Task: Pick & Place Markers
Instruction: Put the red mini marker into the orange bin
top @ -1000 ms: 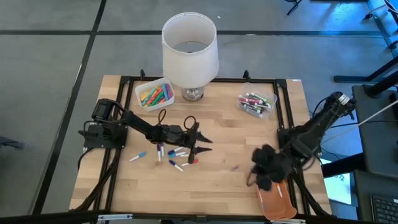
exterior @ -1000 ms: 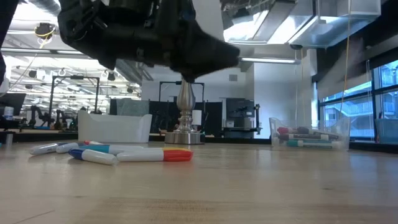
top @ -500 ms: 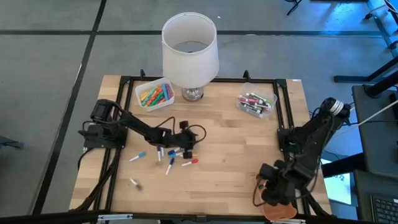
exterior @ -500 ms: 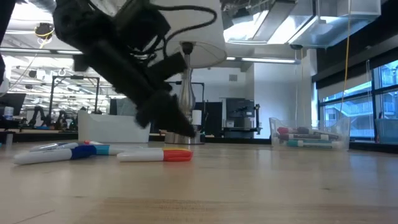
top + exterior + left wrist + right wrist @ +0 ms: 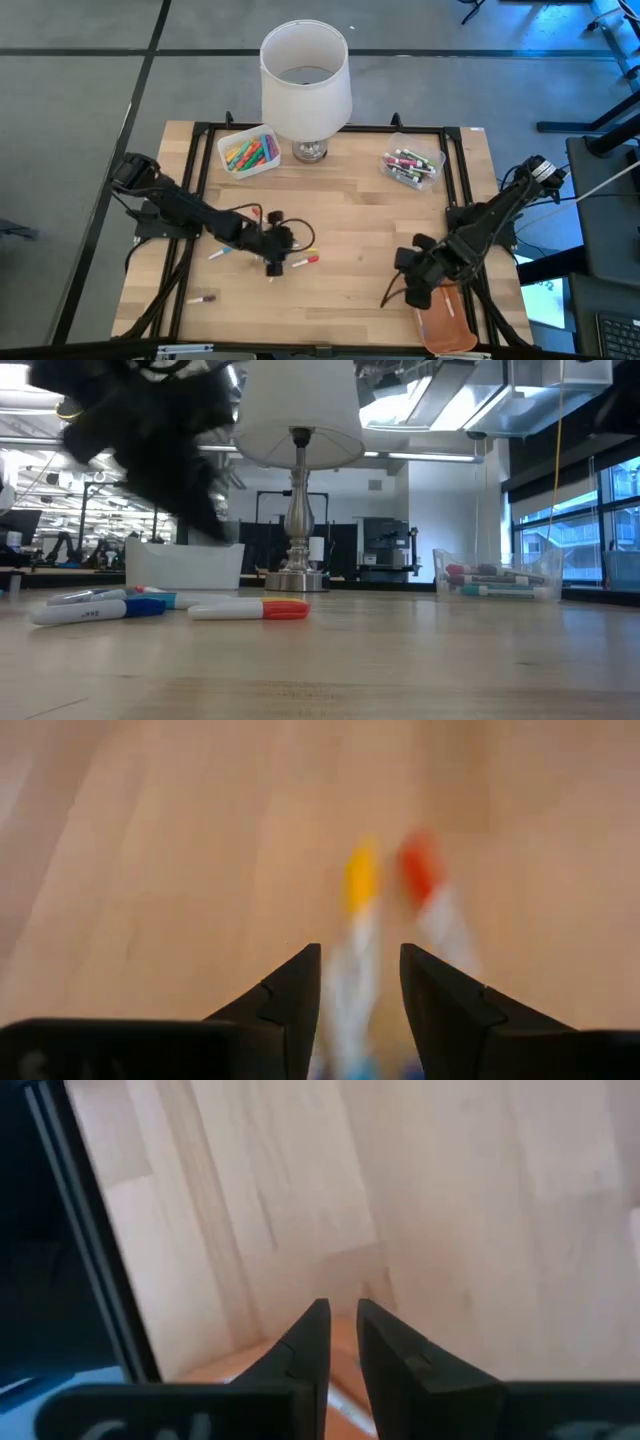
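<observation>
Several markers lie loose on the wooden table, left of its middle. One has a red cap (image 5: 303,261), one a blue cap (image 5: 216,253), and a purple-capped one (image 5: 204,298) lies nearer the front. My left gripper (image 5: 275,262) points slantwise down over them, open. In its wrist view a yellow-capped marker (image 5: 358,885) shows past the gap of my left gripper (image 5: 360,955), and the red-capped marker (image 5: 425,880) lies beside it. My right gripper (image 5: 410,293) hangs at the near right beside an orange tray (image 5: 450,325). My right gripper (image 5: 343,1305) shows a narrow gap with nothing in it.
A white-shaded lamp (image 5: 305,75) stands at the far middle. A white bin of coloured markers (image 5: 248,150) sits to its left, and a clear bin of markers (image 5: 410,163) to its right. A black frame (image 5: 455,170) borders the table. Bare wood lies in the middle.
My left gripper has gone from the table's middle toward the left and near edges and has tipped downward over the loose markers. The pile has been scattered, and a purple-capped marker now lies near the front left. My right gripper went toward the near edge over the tray and came partway back.
</observation>
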